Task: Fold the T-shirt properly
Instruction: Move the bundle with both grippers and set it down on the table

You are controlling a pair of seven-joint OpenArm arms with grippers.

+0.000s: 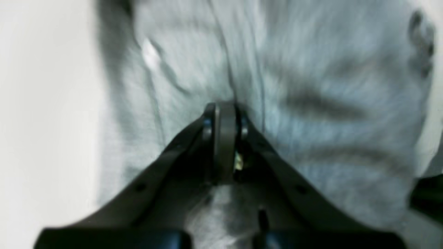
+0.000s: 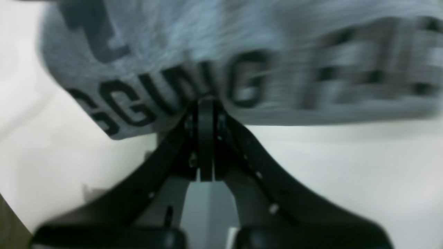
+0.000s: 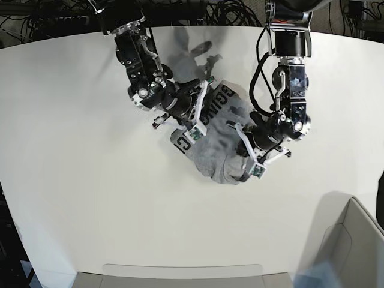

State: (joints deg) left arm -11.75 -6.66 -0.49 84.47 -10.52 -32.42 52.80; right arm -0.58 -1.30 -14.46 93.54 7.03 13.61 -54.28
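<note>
Both sets of fingers clamped on T-shirt [image 3: 210, 141] | left gripper [image 1: 225, 107] pinches plain side | right gripper [image 2: 206, 103] pinches lettered edge | purpose: lift cloth clear of table [image 3: 90, 180] for folding

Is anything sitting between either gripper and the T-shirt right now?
Nothing visible. Both grippers are already at the T-shirt with jaws closed: the left gripper is pinched on plain grey cloth, and the right gripper meets the edge by the black lettering. Around the shirt only the white table shows.

Heather-grey T-shirt [image 3: 211, 139] with black block lettering, bunched and rumpled, mid-table between both arms.
</note>
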